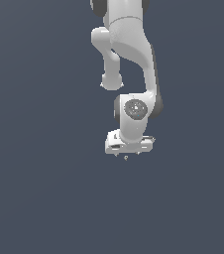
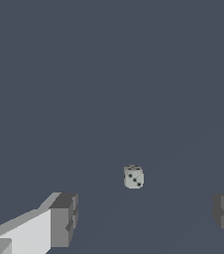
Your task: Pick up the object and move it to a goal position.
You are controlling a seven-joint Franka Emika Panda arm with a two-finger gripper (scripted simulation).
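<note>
One die (image 2: 133, 177), black pips, no lettering; jaws (image 2: 143, 218) spread, apart from it.

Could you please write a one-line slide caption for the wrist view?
Wrist view: open pincer poised above a small pale die with black dots, not yet touching it.

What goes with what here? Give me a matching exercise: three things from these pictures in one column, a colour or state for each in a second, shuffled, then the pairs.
Column one:
1. small pale die with dark pips
2. white robot gripper
3. flat dark grey-blue ground

Column two:
A. open, with the fingers wide apart
B. bare and uniform in colour
C. lying free, gripped by nothing

Pairs: 1-C, 2-A, 3-B

In the exterior view the die is a tiny speck just under the gripper.
</note>
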